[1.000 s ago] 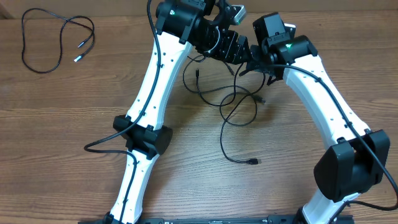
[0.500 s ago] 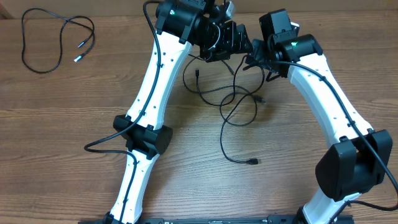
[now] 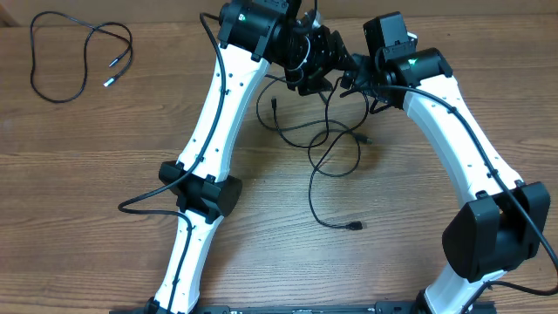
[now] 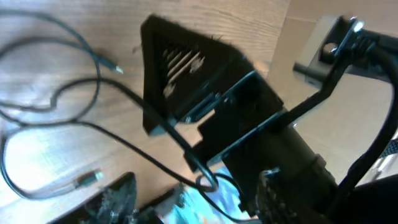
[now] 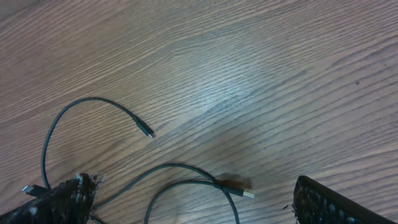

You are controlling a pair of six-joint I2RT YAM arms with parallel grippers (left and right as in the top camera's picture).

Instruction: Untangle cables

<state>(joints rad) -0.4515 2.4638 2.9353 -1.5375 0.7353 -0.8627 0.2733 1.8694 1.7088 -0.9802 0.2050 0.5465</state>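
OH top-down; wrists close; shared cables [image 3: 355, 227]

You're working at a robotics lab bench: a wood-grain table [image 3: 78, 201], the white left arm [image 3: 218, 113] and right arm [image 3: 453, 139] rising from its 6 o'clock edge, a loose cable [image 3: 33, 65] toward 10 o'clock.

There are 2 robot arms, the left arm [image 3: 218, 96] and the right arm [image 3: 458, 131], on 1 wooden table [image 3: 87, 218]. 1 loose cable [image 3: 85, 57] has 2 silver tips [image 3: 108, 84]. 1 tangle [image 3: 327, 139] shows 3 plug ends [image 3: 356, 227]; its strands cannot be counted.
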